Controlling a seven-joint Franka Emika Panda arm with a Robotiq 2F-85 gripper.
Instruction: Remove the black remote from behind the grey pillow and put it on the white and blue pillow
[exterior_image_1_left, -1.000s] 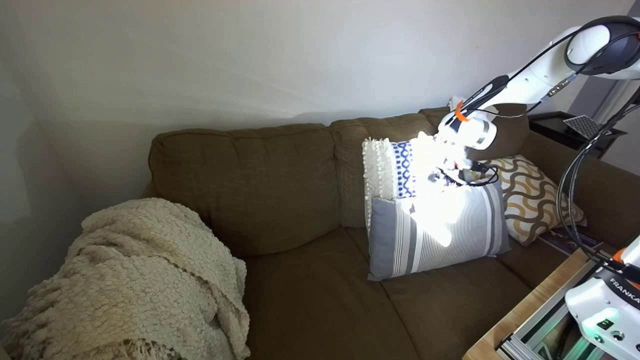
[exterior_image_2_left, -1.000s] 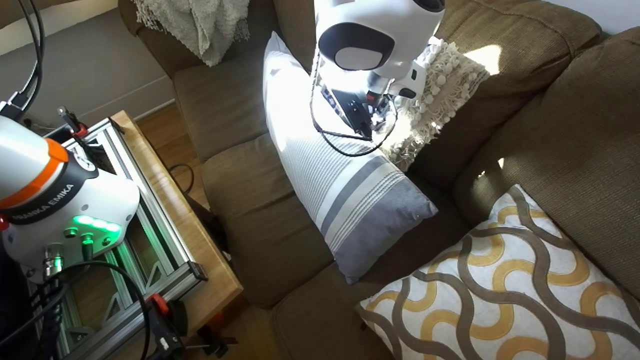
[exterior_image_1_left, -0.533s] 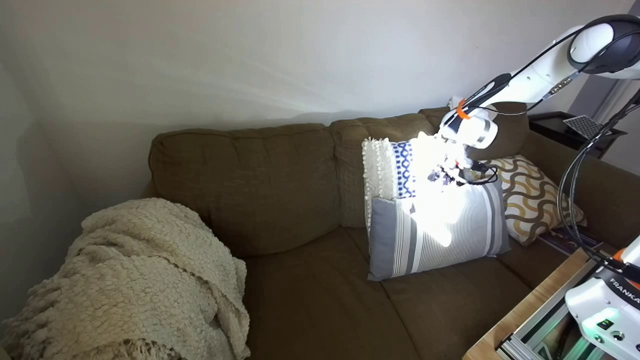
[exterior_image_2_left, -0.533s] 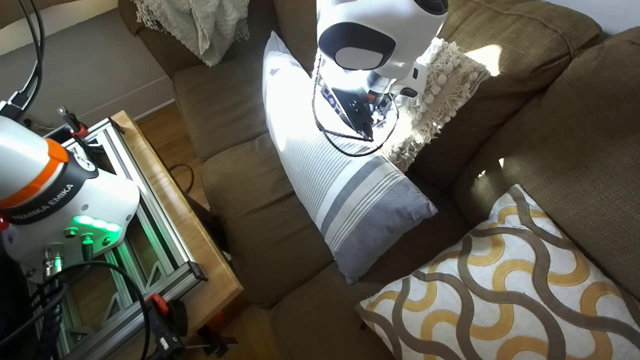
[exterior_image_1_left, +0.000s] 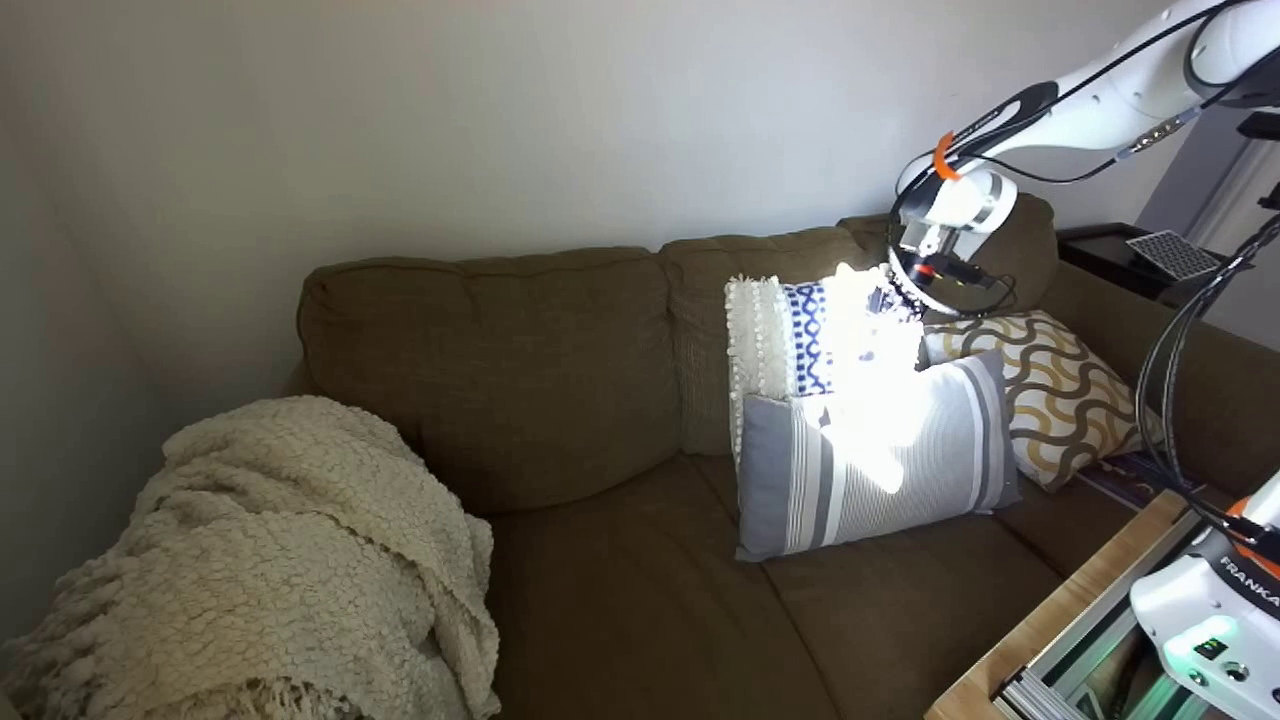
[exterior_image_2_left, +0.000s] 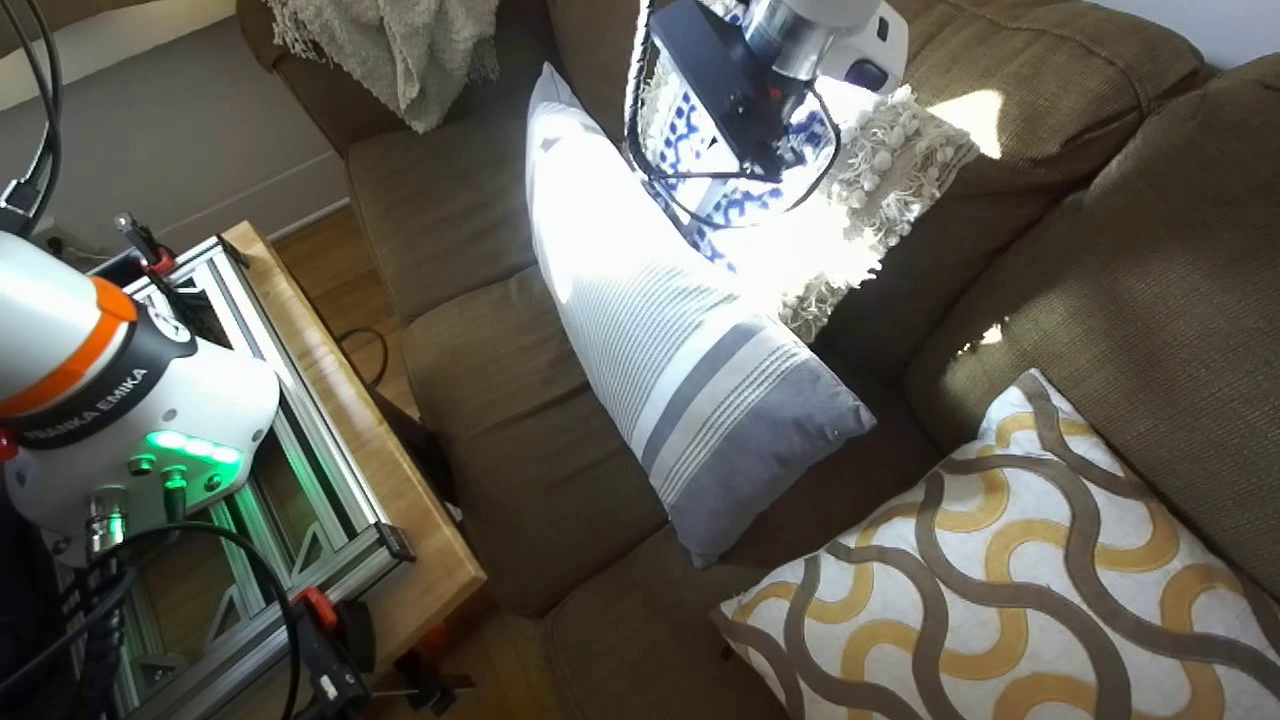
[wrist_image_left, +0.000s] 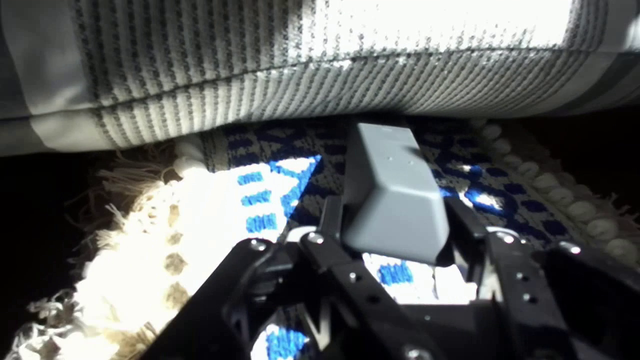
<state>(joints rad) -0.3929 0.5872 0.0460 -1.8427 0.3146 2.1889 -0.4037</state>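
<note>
The grey pillow (exterior_image_1_left: 940, 430) leans in front of the white and blue pillow (exterior_image_1_left: 808, 335) on the couch. In an exterior view the grey pillow (exterior_image_2_left: 690, 350) lies below the fringed white and blue pillow (exterior_image_2_left: 900, 150). In the wrist view my gripper (wrist_image_left: 395, 220) is shut on the remote (wrist_image_left: 400, 195), a long block with a grey face and darker side. The white and blue pillow (wrist_image_left: 262, 200) is behind it, and the grey pillow (wrist_image_left: 250, 95) crosses the top. In an exterior view the gripper (exterior_image_1_left: 890, 300) is in strong glare, at the white and blue pillow's upper right.
A lattice-pattern pillow (exterior_image_1_left: 1060, 390) lies beside the grey pillow; it also shows in an exterior view (exterior_image_2_left: 1000, 570). A cream blanket (exterior_image_1_left: 300, 540) covers the couch's far end. The couch back (exterior_image_1_left: 490, 370) stands behind the pillows. The robot's wooden table (exterior_image_2_left: 400, 500) is in front.
The arm and gripper have risen from behind the grey pillow, up and slightly to the right in an exterior view. More of the white and blue pillow shows. The pillows have not visibly moved.
</note>
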